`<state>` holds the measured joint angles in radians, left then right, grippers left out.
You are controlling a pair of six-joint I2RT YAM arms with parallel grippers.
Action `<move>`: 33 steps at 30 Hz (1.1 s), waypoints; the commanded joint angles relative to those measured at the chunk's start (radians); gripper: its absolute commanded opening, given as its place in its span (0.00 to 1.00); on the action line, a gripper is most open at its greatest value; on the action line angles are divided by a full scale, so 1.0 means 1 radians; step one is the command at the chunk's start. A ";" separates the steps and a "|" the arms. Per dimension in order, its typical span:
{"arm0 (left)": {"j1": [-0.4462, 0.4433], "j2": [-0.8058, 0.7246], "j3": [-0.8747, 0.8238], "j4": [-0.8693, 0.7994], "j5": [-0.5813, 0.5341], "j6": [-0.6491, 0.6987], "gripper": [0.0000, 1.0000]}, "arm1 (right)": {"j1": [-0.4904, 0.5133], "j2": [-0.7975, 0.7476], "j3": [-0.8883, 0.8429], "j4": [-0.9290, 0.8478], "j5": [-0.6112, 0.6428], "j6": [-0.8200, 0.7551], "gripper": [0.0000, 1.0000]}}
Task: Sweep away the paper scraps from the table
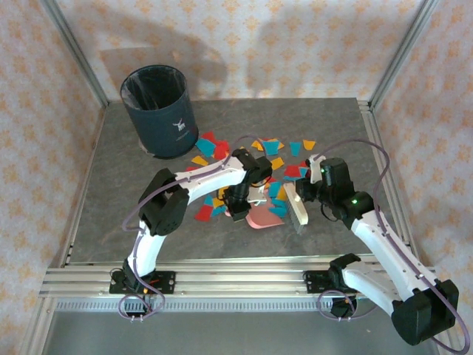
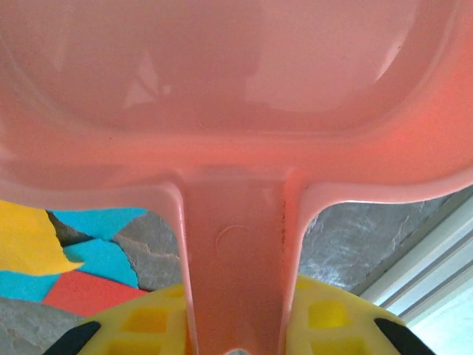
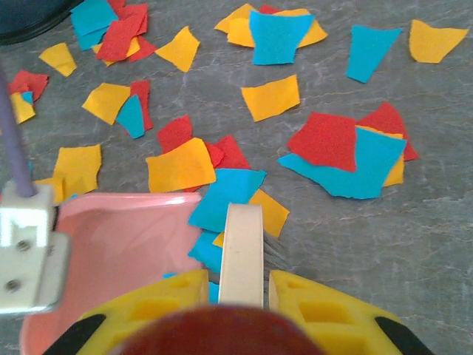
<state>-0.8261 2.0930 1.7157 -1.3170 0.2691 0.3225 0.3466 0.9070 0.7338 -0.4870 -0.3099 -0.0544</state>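
Red, yellow-orange and blue paper scraps [image 1: 277, 148] lie scattered over the middle of the grey table [image 1: 118, 200]. My left gripper [image 1: 238, 201] is shut on the handle of a pink dustpan [image 1: 264, 217]. The left wrist view looks along that handle into the dustpan [image 2: 236, 111], with the yellow fingers [image 2: 148, 322] on either side and scraps [image 2: 89, 251] below it. My right gripper [image 1: 310, 194] is shut on a cream brush [image 1: 298, 209] just right of the pan. In the right wrist view the brush [image 3: 242, 251] stands beside the dustpan [image 3: 118, 251], over blue scraps [image 3: 229, 196].
A dark round bin [image 1: 157, 111] with a liner stands at the table's far left, close to the nearest scraps. Aluminium rails [image 1: 222, 277] edge the table, and patterned walls enclose it. Bare stone [image 3: 414, 244] lies to the right of the brush.
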 commanded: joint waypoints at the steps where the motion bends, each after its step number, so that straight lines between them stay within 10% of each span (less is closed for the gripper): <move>1: -0.007 0.025 0.028 -0.034 -0.013 -0.011 0.00 | 0.009 -0.020 0.039 -0.041 -0.074 -0.012 0.00; 33: 0.025 -0.011 -0.038 0.055 -0.062 -0.045 0.00 | 0.008 -0.061 0.051 0.090 0.180 -0.019 0.00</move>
<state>-0.8112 2.1082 1.6810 -1.2541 0.2493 0.3038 0.3481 0.8444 0.7853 -0.5068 -0.1967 -0.0578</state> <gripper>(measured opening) 0.248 0.222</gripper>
